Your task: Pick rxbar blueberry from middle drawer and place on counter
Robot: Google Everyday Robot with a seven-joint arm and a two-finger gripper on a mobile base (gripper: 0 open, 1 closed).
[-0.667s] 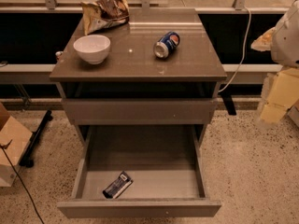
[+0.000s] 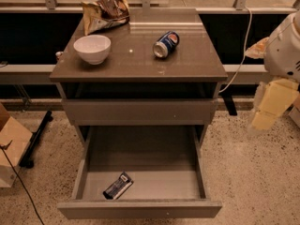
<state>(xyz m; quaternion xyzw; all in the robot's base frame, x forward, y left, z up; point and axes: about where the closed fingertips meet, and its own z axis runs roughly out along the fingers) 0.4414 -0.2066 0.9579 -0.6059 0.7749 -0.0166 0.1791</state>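
The rxbar blueberry, a dark flat bar with white patches, lies on the floor of the open middle drawer, near its front left. The counter is the glossy grey-brown top of the cabinet. My gripper hangs at the far right, outside the cabinet and higher than the counter. It is well apart from the bar and holds nothing that I can see.
On the counter stand a white bowl at the left, a crumpled chip bag at the back left and a blue soda can lying on its side. A cardboard box sits on the floor at the left.
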